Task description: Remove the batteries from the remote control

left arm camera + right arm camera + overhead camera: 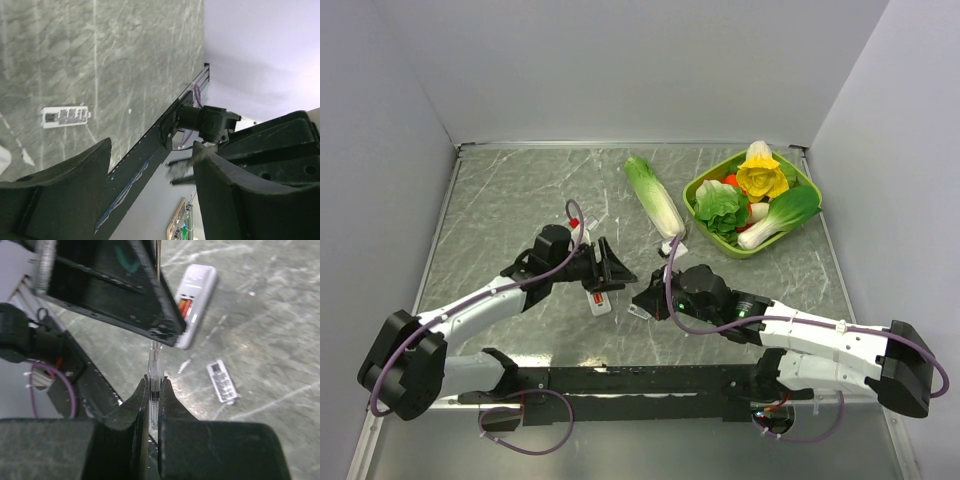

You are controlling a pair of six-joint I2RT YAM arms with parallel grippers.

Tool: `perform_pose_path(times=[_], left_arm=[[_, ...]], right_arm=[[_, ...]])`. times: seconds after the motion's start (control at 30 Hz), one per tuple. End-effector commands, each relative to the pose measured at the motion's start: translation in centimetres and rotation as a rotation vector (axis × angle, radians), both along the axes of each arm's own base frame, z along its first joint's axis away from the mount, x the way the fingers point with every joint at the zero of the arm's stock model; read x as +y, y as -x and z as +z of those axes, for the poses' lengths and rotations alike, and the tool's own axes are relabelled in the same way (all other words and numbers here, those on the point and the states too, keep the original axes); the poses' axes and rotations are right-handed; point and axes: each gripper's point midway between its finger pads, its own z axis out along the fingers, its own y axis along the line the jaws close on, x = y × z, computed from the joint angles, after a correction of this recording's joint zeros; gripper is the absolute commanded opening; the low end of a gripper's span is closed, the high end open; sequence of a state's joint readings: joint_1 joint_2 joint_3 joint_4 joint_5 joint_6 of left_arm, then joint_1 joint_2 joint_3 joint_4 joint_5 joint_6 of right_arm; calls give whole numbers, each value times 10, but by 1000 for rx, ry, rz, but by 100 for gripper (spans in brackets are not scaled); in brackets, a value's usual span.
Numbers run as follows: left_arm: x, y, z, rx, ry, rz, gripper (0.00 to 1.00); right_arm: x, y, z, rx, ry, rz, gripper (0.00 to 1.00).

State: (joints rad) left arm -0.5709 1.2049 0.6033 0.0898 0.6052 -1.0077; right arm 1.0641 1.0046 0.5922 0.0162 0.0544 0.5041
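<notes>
On grey bench (500,200), right pincer (155,383) clenches a thin clear stick (154,360), left pincer (150,147) released; unheld remote control (201,281) may slide.

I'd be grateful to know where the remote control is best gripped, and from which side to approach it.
Pinch the remote control across its two long edges, near the closed rounded end, coming down from above. It lies flat with its battery recess facing up, so this probably keeps the batteries clear.

remote control (200,287) 1 | cover (222,381) 1 | clear stick (154,371) 1 | cabbage (653,197) 1 | bowl (748,251) 1
</notes>
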Motion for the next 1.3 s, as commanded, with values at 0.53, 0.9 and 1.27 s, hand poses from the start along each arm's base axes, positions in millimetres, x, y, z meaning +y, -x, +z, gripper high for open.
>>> perform_pose_path(times=[0.53,0.9,1.27], left_arm=[[-6,1,51,-132,191,26,1],[8,3,106,-272,403,135,1],[13,9,111,-279,469,145,1]], right_arm=[[7,19,43,-16,-294,73,77],[-2,25,78,-95,-514,95,57],[4,26,91,-95,-577,113,49]])
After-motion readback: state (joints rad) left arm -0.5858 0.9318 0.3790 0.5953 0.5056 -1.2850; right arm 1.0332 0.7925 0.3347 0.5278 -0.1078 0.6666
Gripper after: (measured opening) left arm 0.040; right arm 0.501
